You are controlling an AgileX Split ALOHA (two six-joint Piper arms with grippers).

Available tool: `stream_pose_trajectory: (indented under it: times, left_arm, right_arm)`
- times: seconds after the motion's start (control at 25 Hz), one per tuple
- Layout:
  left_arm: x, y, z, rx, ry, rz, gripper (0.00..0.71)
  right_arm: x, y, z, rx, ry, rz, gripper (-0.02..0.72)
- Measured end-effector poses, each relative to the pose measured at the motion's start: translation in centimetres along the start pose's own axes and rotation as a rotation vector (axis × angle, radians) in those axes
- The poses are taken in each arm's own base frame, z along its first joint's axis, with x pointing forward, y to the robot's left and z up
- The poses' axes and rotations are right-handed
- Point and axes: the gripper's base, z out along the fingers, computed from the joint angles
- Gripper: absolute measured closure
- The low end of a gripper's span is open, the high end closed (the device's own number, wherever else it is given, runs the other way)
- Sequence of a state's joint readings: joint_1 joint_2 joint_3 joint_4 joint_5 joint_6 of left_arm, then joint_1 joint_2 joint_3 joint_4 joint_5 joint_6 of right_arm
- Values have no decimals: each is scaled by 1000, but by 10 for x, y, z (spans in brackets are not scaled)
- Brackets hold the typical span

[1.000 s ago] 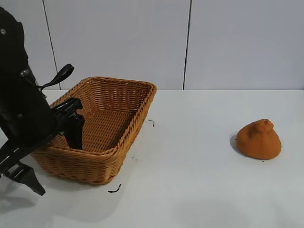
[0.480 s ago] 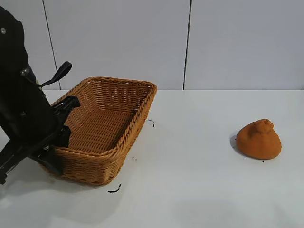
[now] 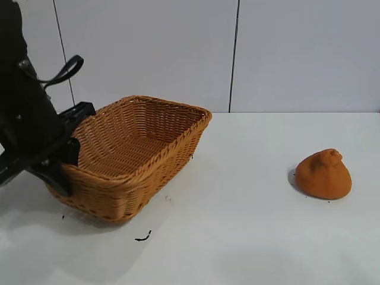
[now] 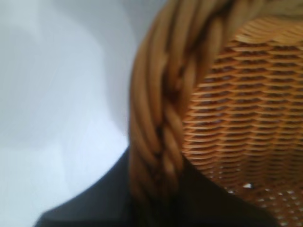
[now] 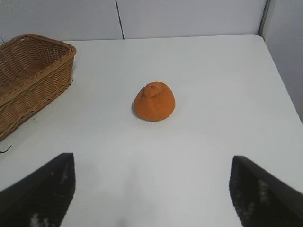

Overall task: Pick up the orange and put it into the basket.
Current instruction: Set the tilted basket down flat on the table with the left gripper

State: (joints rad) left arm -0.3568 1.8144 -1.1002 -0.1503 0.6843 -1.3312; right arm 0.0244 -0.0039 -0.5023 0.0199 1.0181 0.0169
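One orange, one basket — two grippers.
Left gripper pinched the basket's braided rim, pointing steeply down; right gripper hung spread — well short of the orange.

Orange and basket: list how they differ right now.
The basket is woven wicker, rectangular and open-topped; the orange is a solid, lumpy, rounded fruit with a bump on top.
The basket is far bigger than the orange.
The basket is turned at an angle, its rim clamped by the left gripper; the orange sits flat and untouched, far from the basket.
Both are warm orange-brown.
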Motion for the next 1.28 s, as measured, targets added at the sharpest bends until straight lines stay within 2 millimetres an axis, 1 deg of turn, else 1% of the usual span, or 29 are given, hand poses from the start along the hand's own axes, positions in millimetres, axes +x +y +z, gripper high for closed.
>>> stream_pose_trajectory:
  times: [0.2, 0.28, 0.44, 0.72, 0.84, 0.96, 1.08, 1.28]
  left_arm:
    - [-20, -19, -21, 45, 2, 128, 623]
    - [-26, -25, -24, 63, 18, 172, 623]
    - [-34, -34, -22, 48, 52, 293, 623]
    - [-40, -59, -15, 4, 103, 648, 623]
    - [-40, -65, -13, -21, 139, 805, 623]
    - [-41, -67, -10, -38, 167, 929, 623]
    - [-43, -66, -10, -42, 172, 989, 623]
    - [-45, -67, -10, -32, 163, 1010, 623]
  right_arm:
    - [0, 0, 0, 0, 0, 0, 93]
    - [0, 0, 0, 0, 1, 0, 93]
    - [0, 0, 0, 0, 3, 0, 93]
    - [0, 0, 0, 0, 3, 0, 93]
    - [0, 0, 0, 0, 3, 0, 93]
    - [0, 0, 0, 0, 3, 0, 93]
    - [0, 0, 0, 0, 3, 0, 93]
    - [0, 0, 0, 0, 3, 0, 93]
